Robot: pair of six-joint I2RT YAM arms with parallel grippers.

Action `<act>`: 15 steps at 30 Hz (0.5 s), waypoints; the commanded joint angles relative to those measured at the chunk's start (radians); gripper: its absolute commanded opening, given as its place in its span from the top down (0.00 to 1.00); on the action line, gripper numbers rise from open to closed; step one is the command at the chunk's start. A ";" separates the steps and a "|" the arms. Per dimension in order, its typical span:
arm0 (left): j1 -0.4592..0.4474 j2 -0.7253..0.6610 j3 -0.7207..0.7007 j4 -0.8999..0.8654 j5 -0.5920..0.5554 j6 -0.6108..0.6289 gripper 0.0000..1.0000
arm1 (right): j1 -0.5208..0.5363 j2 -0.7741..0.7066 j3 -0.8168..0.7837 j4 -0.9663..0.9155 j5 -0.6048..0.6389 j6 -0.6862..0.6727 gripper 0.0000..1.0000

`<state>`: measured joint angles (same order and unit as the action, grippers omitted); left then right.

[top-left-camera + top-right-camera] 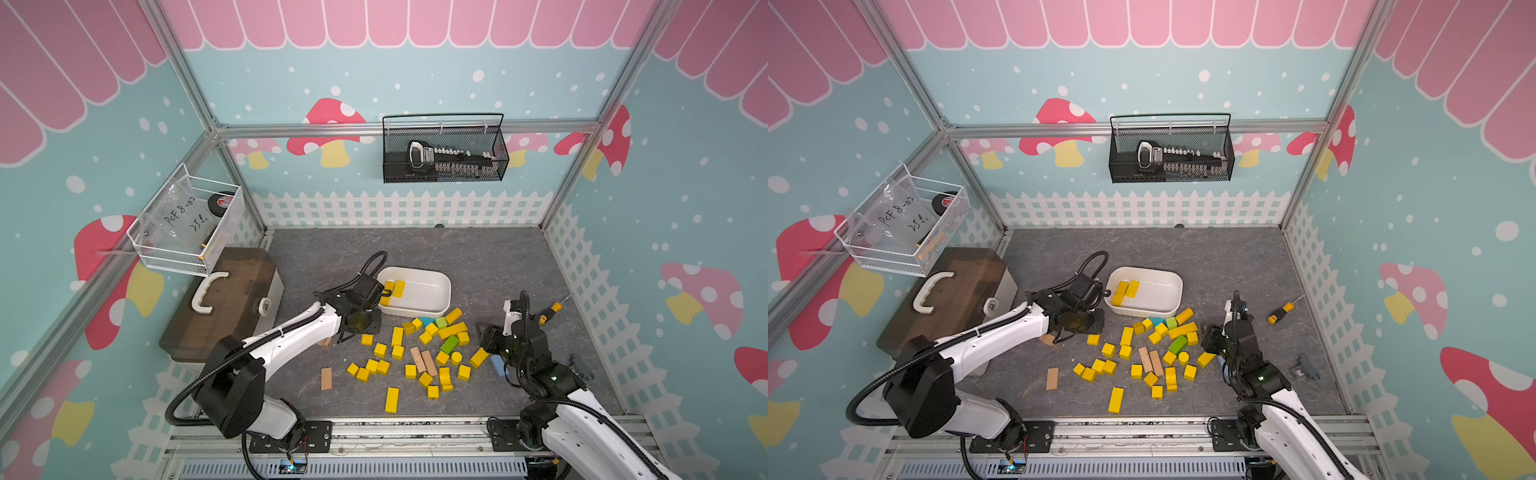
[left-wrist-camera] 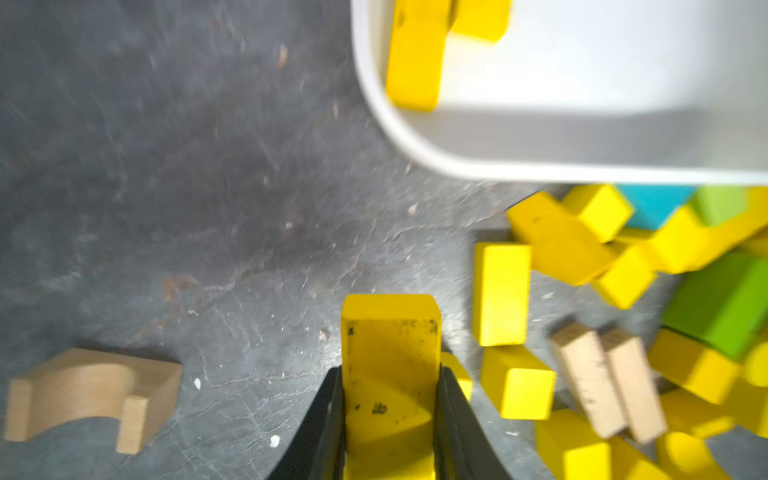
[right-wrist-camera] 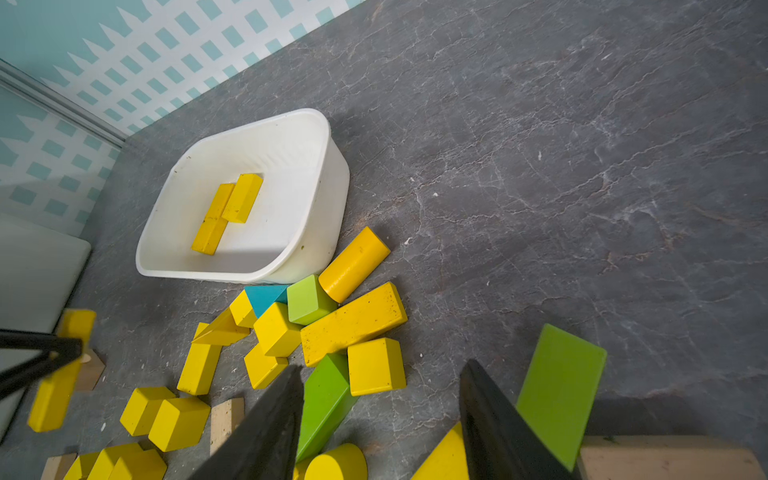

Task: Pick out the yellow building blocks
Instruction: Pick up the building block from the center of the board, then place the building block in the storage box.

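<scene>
Yellow bar (image 2: 390, 324) sits clamped in our left gripper (image 2: 390, 374), its long axis pointing ahead at the white tub (image 2: 415, 153) just beyond (three yellow bars (image 3: 226, 212) lie inside). Our right gripper (image 3: 382, 368) hangs half-open and empty over the yellow building blocks (image 1: 397, 336) scattered on the surface (image 1: 478, 257).

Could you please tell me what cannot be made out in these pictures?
Left gripper: in both top views its grip is hidden under its own wrist.
Yellow bar it holds: near end cut off by the left wrist view's edge.
Blue block: partly behind the right arm in a top view.
Grey part: too small to identify in both top views.
Tool in the black basket: label too small to read.
</scene>
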<state>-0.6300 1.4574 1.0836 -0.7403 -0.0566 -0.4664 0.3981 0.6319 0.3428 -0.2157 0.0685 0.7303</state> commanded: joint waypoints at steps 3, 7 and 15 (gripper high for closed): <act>-0.003 -0.005 0.210 -0.105 -0.006 0.077 0.75 | -0.005 0.035 0.003 0.015 -0.015 -0.003 0.40; -0.005 0.125 0.414 -0.150 0.045 0.137 0.75 | -0.005 0.046 0.008 0.015 -0.013 0.000 0.40; -0.016 0.450 0.797 -0.245 0.110 0.194 0.75 | -0.008 -0.030 -0.019 -0.011 0.018 0.026 0.39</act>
<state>-0.6384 1.8408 1.7981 -0.9062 0.0132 -0.3141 0.3969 0.6312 0.3424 -0.2176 0.0631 0.7361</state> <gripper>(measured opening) 0.302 0.604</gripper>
